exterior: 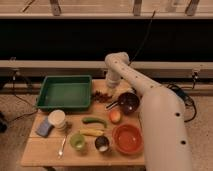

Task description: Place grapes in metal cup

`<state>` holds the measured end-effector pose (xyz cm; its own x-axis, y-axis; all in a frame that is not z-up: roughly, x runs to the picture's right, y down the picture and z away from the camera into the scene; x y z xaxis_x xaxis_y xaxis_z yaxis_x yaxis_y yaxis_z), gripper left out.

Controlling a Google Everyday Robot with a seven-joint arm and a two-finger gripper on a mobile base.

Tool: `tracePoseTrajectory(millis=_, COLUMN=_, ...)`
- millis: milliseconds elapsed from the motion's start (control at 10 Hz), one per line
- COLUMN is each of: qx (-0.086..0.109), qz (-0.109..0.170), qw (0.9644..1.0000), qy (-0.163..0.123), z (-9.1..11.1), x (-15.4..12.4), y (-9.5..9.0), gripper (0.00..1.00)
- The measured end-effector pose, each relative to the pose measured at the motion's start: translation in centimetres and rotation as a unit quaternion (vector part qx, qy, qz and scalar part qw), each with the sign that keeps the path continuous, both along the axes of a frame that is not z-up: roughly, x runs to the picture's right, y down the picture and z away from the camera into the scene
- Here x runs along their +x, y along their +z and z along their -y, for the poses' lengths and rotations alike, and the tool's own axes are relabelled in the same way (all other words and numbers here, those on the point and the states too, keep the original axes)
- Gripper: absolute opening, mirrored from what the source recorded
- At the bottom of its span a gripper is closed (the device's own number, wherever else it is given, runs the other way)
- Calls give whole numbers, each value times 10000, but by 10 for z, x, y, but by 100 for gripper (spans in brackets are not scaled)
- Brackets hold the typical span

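Note:
The grapes (101,96), a small dark red bunch, lie on the wooden table (45,152) just right of the green tray. My gripper (108,93) reaches straight down from the white arm's bend and sits at the bunch's right end, shut on it, with the grapes still resting on the table. The metal cup (102,143), dark-walled with a pale inside, stands near the table's front edge, between the light green cup (77,141) and the orange bowl (127,138).
A green tray (65,91) fills the back left. A dark maroon bowl with a handle (128,103) sits right of the grapes, an orange fruit (115,116) in front of it. A green vegetable (94,120), banana (91,132), white cup (57,119), blue sponge (44,127) and spoon (62,145) lie toward the front.

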<state>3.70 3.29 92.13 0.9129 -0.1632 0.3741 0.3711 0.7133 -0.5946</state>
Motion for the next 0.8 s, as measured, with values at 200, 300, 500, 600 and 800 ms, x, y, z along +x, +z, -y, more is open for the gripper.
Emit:
tracePoseTrajectory(millis=200, qx=128, qz=94, qw=9998, qy=121, z=16, x=5, y=-18, gripper=0)
tracePoseTrajectory(millis=300, qx=185, qz=154, qw=9995, qy=181, z=24, x=7, y=-26, gripper=0)
tracePoseTrajectory(millis=500, qx=287, qz=309, qw=9988, qy=266, z=39, x=7, y=-43, gripper=0)
tracePoseTrajectory(millis=600, qx=369, qz=417, qw=9979, qy=334, z=50, x=10, y=-58, gripper=0)
tracePoseTrajectory(millis=800, qx=551, qz=583, qw=9963, qy=323, z=60, x=15, y=-85, gripper=0)
